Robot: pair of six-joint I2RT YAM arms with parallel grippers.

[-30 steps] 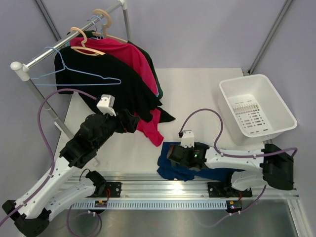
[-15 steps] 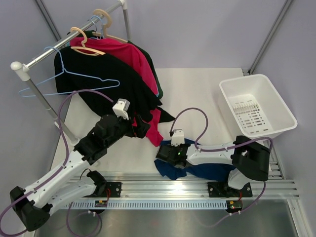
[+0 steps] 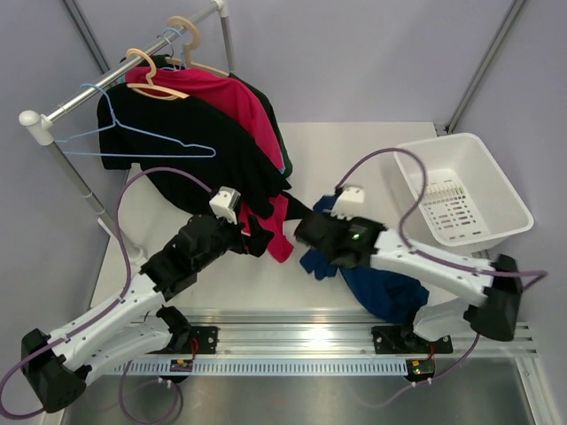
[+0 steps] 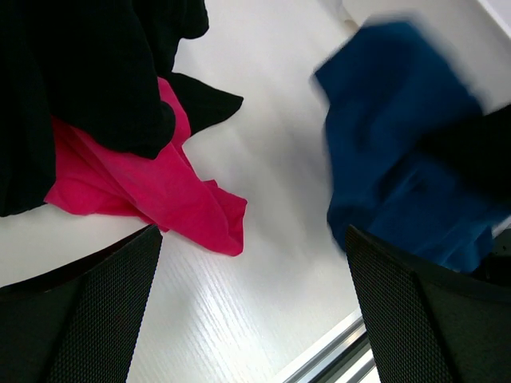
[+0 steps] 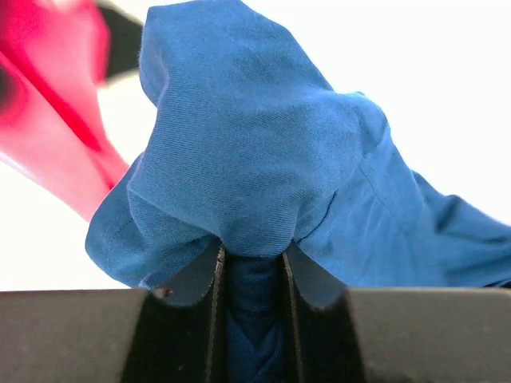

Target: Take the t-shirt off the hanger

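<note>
Top view: the right fingers [image 3: 310,232] hold the blue t-shirt [image 3: 383,289] above the worktop [image 3: 354,159], free of the hangers [image 3: 165,89]. Left wrist: the left fingers [image 4: 80,319] stand spread and empty, the red shirt [image 4: 152,195] hem beyond them, likely ready for it. Right wrist: fingers clenched on a blue fold, so it cannot slip.

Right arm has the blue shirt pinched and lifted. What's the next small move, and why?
Probably swing the right gripper a little rightward toward the white bin, jaws shut. The blue t-shirt is clamped in a fold between its fingers and free of any hanger, and the bin sits open just to the right.
</note>
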